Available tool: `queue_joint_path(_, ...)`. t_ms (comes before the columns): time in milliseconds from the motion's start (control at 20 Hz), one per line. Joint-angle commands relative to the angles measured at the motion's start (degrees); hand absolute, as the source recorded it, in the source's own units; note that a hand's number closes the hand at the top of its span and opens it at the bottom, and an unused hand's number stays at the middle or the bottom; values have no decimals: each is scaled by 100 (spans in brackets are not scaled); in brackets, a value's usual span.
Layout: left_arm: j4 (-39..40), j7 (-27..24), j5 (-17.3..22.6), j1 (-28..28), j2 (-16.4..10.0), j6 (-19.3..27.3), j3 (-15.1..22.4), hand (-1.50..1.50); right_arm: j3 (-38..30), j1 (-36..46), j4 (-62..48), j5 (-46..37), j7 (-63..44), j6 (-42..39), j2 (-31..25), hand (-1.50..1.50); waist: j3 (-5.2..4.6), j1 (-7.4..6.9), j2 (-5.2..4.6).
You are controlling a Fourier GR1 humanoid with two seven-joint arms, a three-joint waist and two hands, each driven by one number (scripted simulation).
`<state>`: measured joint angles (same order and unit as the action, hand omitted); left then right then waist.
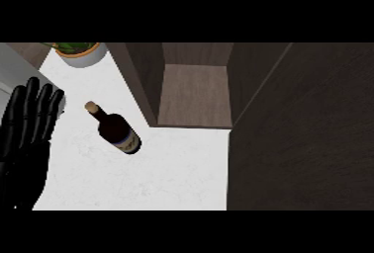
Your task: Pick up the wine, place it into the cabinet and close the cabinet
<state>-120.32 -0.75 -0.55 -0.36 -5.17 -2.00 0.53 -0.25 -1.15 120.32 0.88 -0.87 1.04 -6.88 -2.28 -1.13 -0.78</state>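
A dark wine bottle [116,131] with a cork top and a pale label stands on the white counter [146,173], left of the cabinet. The cabinet [196,94] is open, its wooden shelf bare, and its dark door [303,128] swings out to the right. My left hand [25,133] rests at the left edge, fingers straight and pointing up, a short way left of the bottle and not touching it. My right hand does not show.
A potted plant [82,52] in a white pot stands at the back left of the counter. The cabinet's left wall [139,84] rises just right of the bottle.
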Motion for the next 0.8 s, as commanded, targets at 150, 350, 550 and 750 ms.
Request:
queue_joint_path(150,208,-218,944,-484,-356,-1034,152,-150,172,-236,333,9,-32,-152,-13,-150,224,190,80)
queue_joint_path(350,649,337,2110,-310,160,-1459,858,-150,868,-429,669,631,-509,-737,-24,-150,220,275,70)
queue_joint_path(550,-185,1250,2795,-242,-19,-1403,888,-150,936,-1059,999,921,-341,-981,-55,-150,234,147,104)
queue_joint_path(750,-645,2091,3075,-664,-43,-871,812,-150,1058,-519,1519,771,-1450,-592,-25,-150,228,111,86)
